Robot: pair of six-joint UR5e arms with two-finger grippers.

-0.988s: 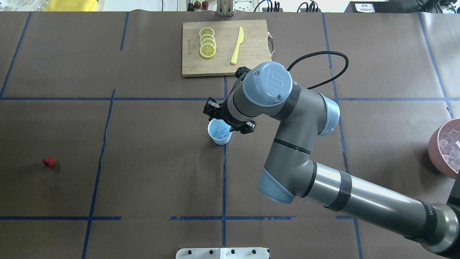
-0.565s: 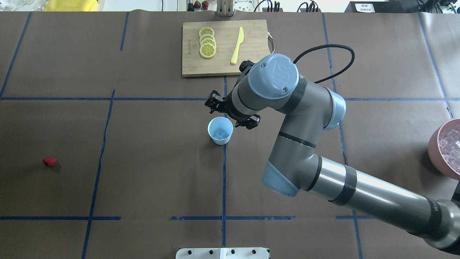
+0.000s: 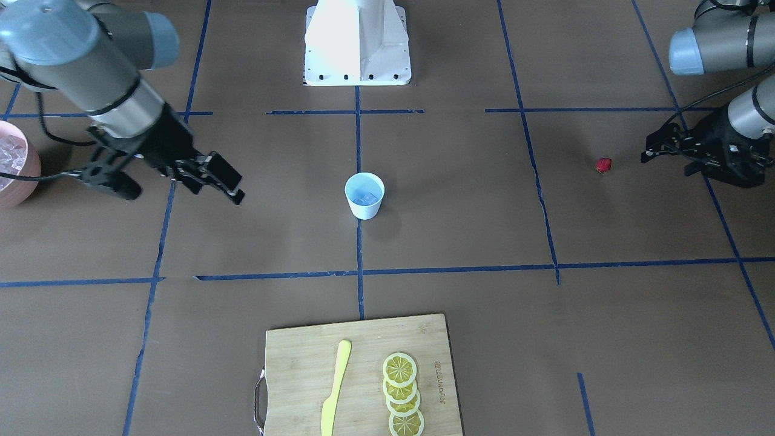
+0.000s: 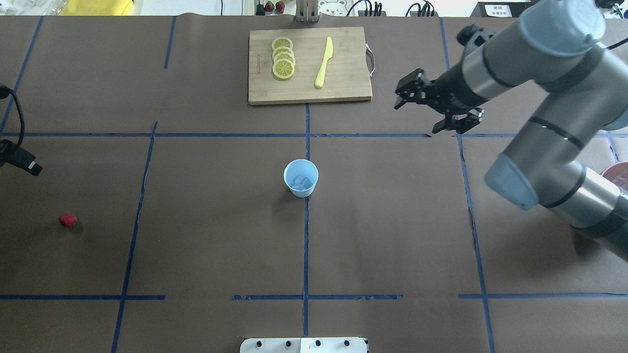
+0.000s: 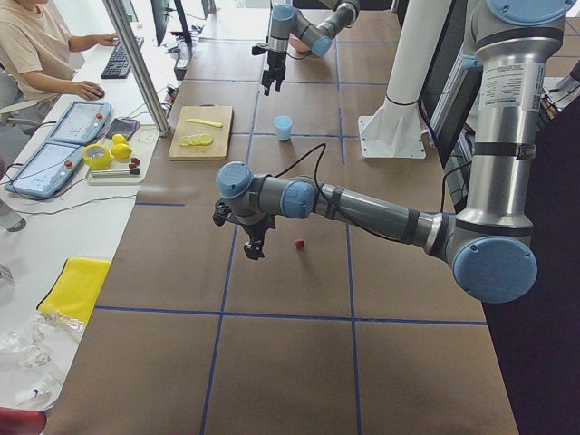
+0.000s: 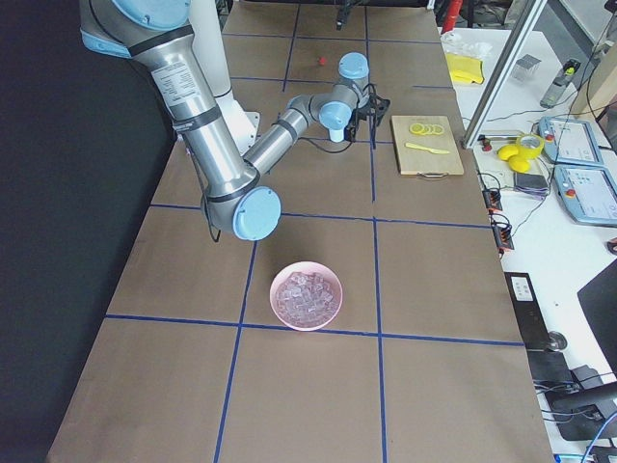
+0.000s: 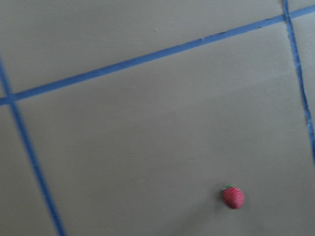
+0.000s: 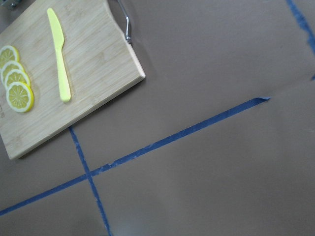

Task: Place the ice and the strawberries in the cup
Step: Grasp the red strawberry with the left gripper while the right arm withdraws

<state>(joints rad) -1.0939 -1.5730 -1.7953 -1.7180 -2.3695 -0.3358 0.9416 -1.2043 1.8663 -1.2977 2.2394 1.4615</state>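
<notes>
Having left ice in the cup, swung the right gripper well clear, fingers wide apart and empty, strawberry far beyond them, unfetched.

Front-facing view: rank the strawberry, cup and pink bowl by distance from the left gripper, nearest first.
1. strawberry: on the view's right, just beside the left gripper.
2. cup: at the table's centre.
3. pink bowl: at the view's far left edge, across the whole table.
</notes>
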